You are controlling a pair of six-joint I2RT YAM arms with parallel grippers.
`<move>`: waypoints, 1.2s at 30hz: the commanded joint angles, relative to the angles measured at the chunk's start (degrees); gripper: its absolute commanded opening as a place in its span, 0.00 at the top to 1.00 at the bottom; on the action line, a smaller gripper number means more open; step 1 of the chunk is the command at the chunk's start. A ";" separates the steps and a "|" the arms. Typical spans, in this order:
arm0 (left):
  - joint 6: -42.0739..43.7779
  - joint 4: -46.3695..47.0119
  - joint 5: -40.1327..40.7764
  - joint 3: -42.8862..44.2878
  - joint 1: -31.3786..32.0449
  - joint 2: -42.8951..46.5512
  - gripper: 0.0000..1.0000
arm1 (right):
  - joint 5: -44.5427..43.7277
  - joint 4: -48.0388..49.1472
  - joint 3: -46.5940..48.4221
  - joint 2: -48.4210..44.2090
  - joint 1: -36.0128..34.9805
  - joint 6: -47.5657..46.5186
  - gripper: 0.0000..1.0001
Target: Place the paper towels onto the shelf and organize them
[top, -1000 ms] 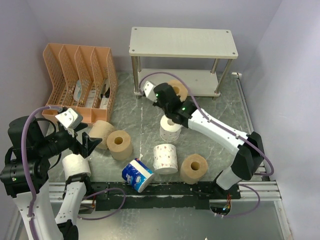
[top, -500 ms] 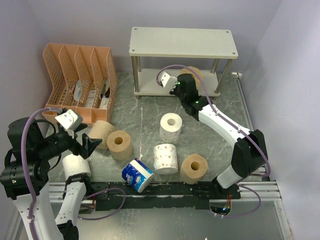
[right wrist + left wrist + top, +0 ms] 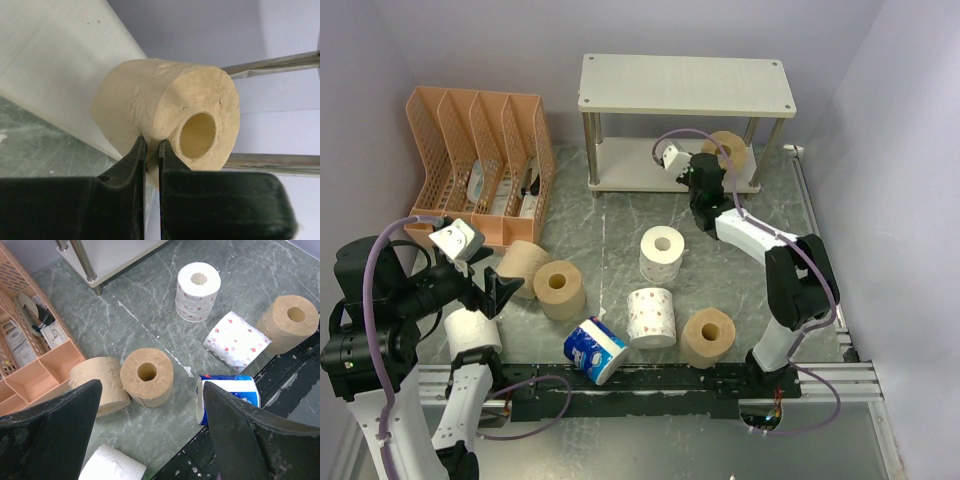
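Observation:
The shelf [image 3: 685, 84] stands at the back, with its lower board [image 3: 655, 158] in view. My right gripper [image 3: 712, 170] is shut on the outer edge of a tan roll [image 3: 728, 150], holding it at the right end of the lower board. In the right wrist view the gripper [image 3: 151, 145] pinches the roll [image 3: 165, 107] beside its hollow core, over the board [image 3: 55, 65]. My left gripper [image 3: 492, 288] is open and empty, and in its wrist view it [image 3: 152, 384] hovers above a tan roll [image 3: 146, 376].
On the table lie two tan rolls [image 3: 523, 265] [image 3: 558, 288], a white roll [image 3: 472, 332], a blue-white roll [image 3: 594, 350], a lying printed roll [image 3: 651, 316], an upright printed roll [image 3: 662, 253] and a tan roll [image 3: 708, 337]. An orange mesh organizer [image 3: 480, 160] stands at the left.
My right gripper has carried the tan roll from in front of the shelf to the right and back, to the right end of the lower board. The left arm has not moved.

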State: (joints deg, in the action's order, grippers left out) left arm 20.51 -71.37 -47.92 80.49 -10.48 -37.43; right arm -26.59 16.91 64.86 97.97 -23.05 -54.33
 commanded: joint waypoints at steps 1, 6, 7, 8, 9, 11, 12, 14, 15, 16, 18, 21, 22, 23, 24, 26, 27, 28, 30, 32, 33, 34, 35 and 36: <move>-0.48 1.15 0.28 -0.07 -0.68 0.15 0.05 | -1.86 13.71 0.36 1.06 1.86 -1.35 1.00; -0.65 1.28 0.55 -0.15 -0.70 0.11 0.06 | -1.55 14.89 3.24 4.22 3.92 1.28 1.00; -0.65 1.32 0.53 -0.16 -0.71 0.24 0.06 | -1.36 14.29 3.78 4.81 4.19 1.95 1.00; -0.69 1.31 0.55 -0.16 -0.74 0.27 0.06 | -1.36 14.03 4.31 5.42 4.31 2.20 1.00; -0.73 1.32 0.61 -0.16 -0.77 0.25 0.06 | -1.62 13.57 4.87 6.10 4.35 2.27 1.00; -0.74 1.32 0.83 -0.15 -0.85 -0.02 0.06 | -2.61 12.69 5.95 7.71 4.38 2.23 1.00; -0.81 1.35 0.94 -0.15 -1.03 -0.19 0.06 | -3.20 13.42 5.93 8.28 4.39 2.12 1.00; -0.75 1.25 0.91 -0.07 -1.11 -0.54 0.06 | -3.96 14.57 6.22 9.38 4.73 2.30 1.00; -0.78 1.24 0.90 -0.07 -1.16 -0.68 0.07 | -3.93 14.42 6.58 9.84 5.01 2.38 1.00; -0.79 1.24 1.02 -0.07 -1.16 -0.66 0.07 | -3.91 14.68 6.86 10.45 5.27 2.40 1.00; -1.12 1.47 1.56 -0.15 -1.32 -0.58 0.07 | -5.04 15.49 7.94 11.94 5.90 2.45 1.00; -1.48 1.74 2.13 -0.32 -1.56 0.02 0.08 | -5.57 14.82 10.20 13.61 6.95 4.81 1.00; -1.52 1.76 2.13 -0.33 -1.67 0.20 0.08 | -5.46 14.51 10.85 14.01 7.30 5.73 1.00; -1.53 1.76 2.14 -0.33 -1.73 0.29 0.08 | -5.45 14.23 11.38 14.38 7.53 6.38 1.00; -1.53 1.76 2.13 -0.33 -1.88 0.28 0.08 | -5.60 14.28 11.70 14.71 7.65 6.64 1.00; -1.43 1.69 1.99 -0.33 -1.98 -0.02 0.08 | -6.06 15.05 11.66 15.03 7.71 6.60 1.00; -1.36 1.61 1.91 -0.25 -2.12 -0.18 0.08 | -6.17 15.46 11.42 14.97 7.68 6.55 0.98; -1.23 1.55 1.76 -0.20 -2.14 -0.37 0.08 | -6.23 15.85 11.12 14.76 7.68 6.59 0.92; -0.97 1.35 1.33 -0.08 -2.28 -0.69 0.08 | -6.70 16.81 10.34 14.26 7.66 6.54 0.83; -0.71 1.16 1.05 0.00 -2.36 -0.96 0.08 | -6.63 17.71 9.55 13.50 7.72 6.26 0.77; -0.70 1.29 0.92 -0.17 -2.42 -0.99 0.08 | -6.42 17.78 9.32 13.09 7.68 6.47 0.75; -0.75 1.46 0.78 -0.34 -2.45 -0.98 0.08 | -6.19 17.48 9.24 12.78 7.74 6.62 0.75; -0.67 1.42 0.69 -0.37 -2.59 -1.04 0.08 | -6.01 17.05 9.31 12.49 7.69 6.80 0.74; -0.53 1.29 0.58 -0.34 -2.61 -1.14 0.08 | -5.87 16.95 9.32 12.36 7.66 6.90 0.74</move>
State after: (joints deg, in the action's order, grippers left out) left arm 19.68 -71.29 -46.54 80.47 -12.29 -37.93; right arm -31.62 30.28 74.37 112.95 -15.57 -48.31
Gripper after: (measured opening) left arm 0.925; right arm 0.254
